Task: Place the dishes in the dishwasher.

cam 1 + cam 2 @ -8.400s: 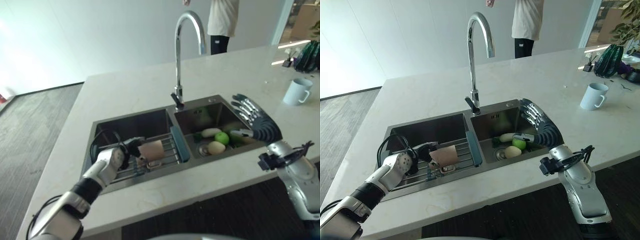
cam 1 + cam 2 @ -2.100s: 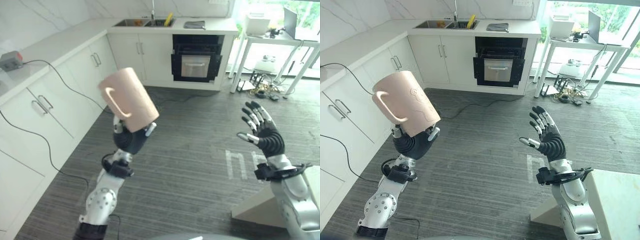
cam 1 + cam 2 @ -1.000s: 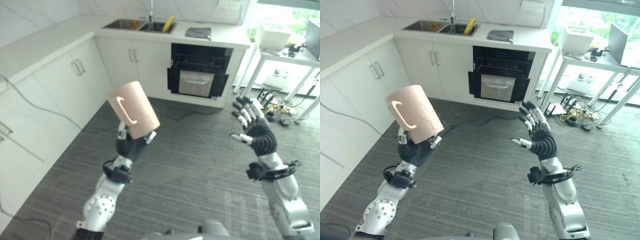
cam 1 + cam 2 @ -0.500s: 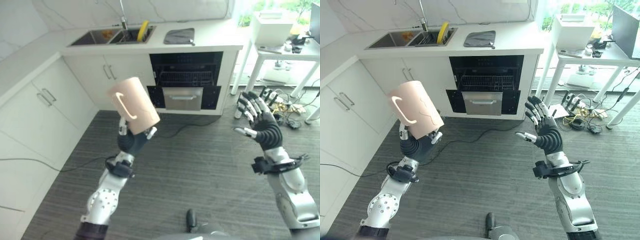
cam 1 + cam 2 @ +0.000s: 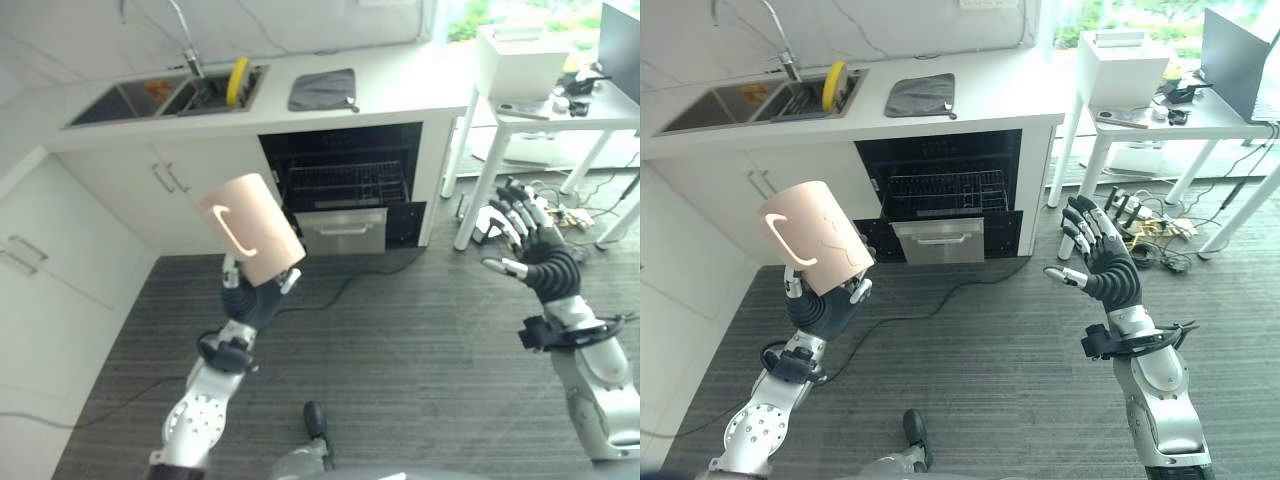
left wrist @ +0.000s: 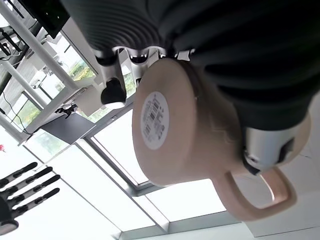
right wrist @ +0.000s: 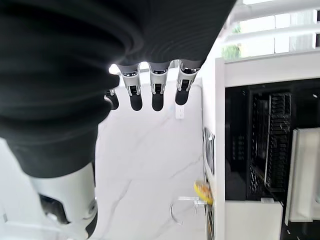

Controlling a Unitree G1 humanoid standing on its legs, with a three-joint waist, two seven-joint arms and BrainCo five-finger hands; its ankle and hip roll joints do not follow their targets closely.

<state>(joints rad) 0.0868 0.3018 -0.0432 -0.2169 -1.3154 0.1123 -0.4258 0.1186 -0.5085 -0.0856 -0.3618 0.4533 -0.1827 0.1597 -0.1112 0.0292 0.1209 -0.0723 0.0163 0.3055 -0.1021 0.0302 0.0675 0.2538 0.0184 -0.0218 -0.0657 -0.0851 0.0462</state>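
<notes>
Fingers of our left hand (image 5: 252, 300) curl round the base of the pink mug (image 5: 250, 228), held aloft with its handle facing us; our right hand (image 5: 1108, 268) is raised with fingers spread, holding nothing. We judge this the carry step. The dishwasher (image 5: 940, 195), rack pulled out, lies at twelve o'clock, well apart, so next comes closing in on it. The mug looks smooth and matte.

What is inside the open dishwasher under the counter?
Inside the open dishwasher, a wire rack is visible and looks empty. The dark space behind and below the rack can be seen, but not clearly.
</notes>
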